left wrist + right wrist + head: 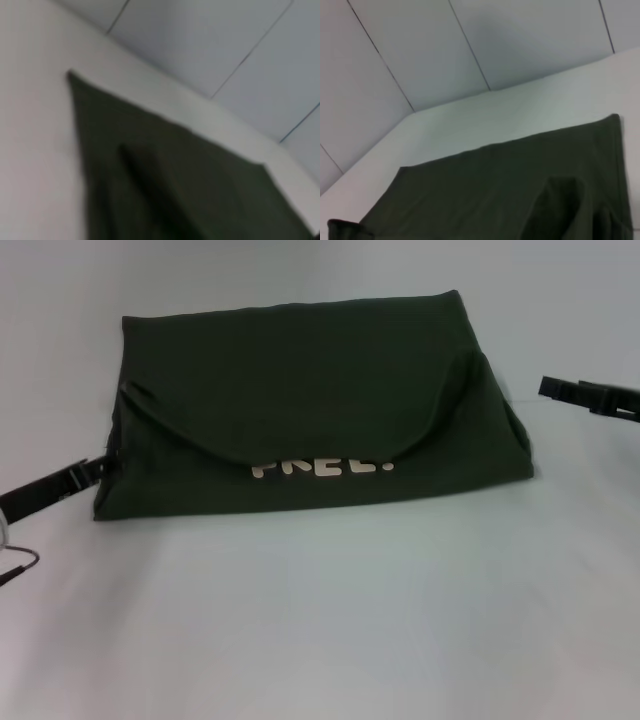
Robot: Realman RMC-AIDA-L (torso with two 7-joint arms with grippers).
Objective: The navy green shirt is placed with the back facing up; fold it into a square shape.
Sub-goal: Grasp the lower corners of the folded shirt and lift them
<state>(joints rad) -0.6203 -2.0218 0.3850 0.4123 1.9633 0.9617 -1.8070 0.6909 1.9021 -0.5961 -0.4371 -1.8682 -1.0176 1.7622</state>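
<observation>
We see the navy green shirt lying folded in the middle of the white table, a wide dark block with a curved flap folded down over its front. Below that flap pale letters peek out; their upper halves are hidden, so we cannot read the word. The left gripper sits at the shirt's left edge, touching or just beside the cloth, its arm cut off by the frame edge; we cannot tell how far its fingers are spread or whether they hold fabric. The right gripper hangs clear of the shirt's right end, also partly cut off, the spread of its fingers likewise unreadable. Both wrist views show only shirt, table and panelled wall.
</observation>
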